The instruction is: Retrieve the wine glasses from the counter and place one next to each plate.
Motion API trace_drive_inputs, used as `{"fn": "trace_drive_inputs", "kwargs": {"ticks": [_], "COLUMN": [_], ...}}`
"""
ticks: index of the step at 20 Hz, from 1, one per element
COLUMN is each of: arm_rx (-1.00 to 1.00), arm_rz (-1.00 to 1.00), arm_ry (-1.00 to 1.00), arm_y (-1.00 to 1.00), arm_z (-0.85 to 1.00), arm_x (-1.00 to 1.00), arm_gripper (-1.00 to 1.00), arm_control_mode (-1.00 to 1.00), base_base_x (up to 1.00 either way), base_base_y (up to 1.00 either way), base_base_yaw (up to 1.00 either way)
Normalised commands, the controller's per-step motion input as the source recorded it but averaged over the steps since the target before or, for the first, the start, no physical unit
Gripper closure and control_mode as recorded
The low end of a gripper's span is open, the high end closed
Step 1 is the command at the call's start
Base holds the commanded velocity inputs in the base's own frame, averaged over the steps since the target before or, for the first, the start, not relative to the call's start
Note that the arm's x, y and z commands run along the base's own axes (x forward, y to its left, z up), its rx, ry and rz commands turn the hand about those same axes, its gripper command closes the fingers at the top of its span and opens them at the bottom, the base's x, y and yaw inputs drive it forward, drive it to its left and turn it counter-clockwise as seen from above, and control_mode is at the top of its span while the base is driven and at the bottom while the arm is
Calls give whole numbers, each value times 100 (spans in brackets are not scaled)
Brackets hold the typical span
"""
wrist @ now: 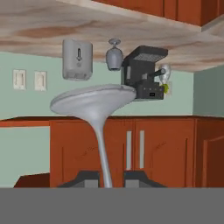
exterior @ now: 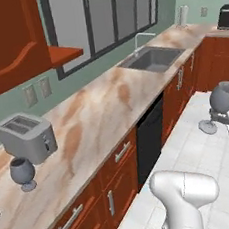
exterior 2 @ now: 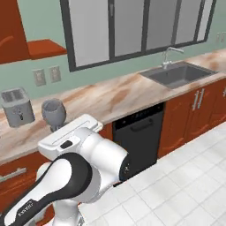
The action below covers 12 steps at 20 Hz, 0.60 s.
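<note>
Gripping one wine glass point(wrist: 98, 118) by its stem, the hand point(wrist: 105, 177) faces toaster point(wrist: 77, 59) and coffee machine point(wrist: 144, 72).

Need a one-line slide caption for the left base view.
Pincer carrying one wine glass over the tiled floor, the second glass waiting by the toaster on the counter.

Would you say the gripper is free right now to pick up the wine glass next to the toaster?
Probably not: the gripper is shut on another glass, held off the counter. The glass by the toaster stands unobstructed.
</note>
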Motion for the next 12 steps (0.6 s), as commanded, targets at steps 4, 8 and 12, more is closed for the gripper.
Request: {"fn": "trace_drive_inputs", "kwargs": {"ticks": [4, 8, 12], "arm_rx": [0, 0, 0], "arm_rz": [0, 0, 0], "arm_ry": [0, 0, 0], "arm_y": [0, 0, 0], "arm_z": [0, 0, 0], "arm_x": [0, 0, 0], "arm_gripper": [100, 100, 100], "arm_control_mode": [100, 100, 100], "base_base_x": [0, 0, 0], "base_base_y": [-16, 0, 0], "base_base_yaw": [-97, -100, -100]}}
